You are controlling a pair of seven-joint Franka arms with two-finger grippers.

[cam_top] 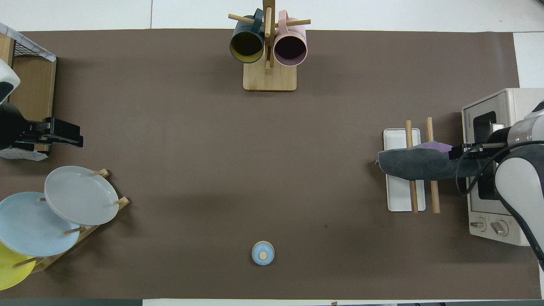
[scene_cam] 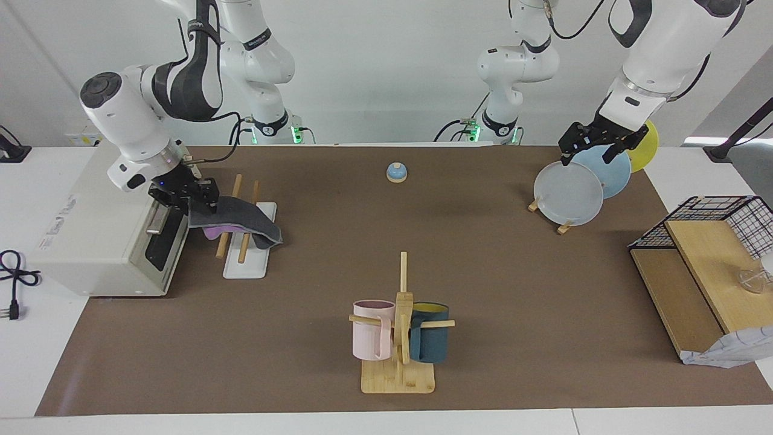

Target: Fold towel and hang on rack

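The towel, dark grey face up with purple showing under its edge, lies draped across the two wooden rods of the rack. One end hangs over the rack's white base; the other end is still raised toward the toaster oven. My right gripper is open, right at that raised end between the rack and the oven. The left arm waits, its left gripper open in the air over the plates.
A toaster oven stands right beside the rack. A mug tree stands at the table's edge farthest from the robots. Plates on a stand, a bell and a wire shelf also stand here.
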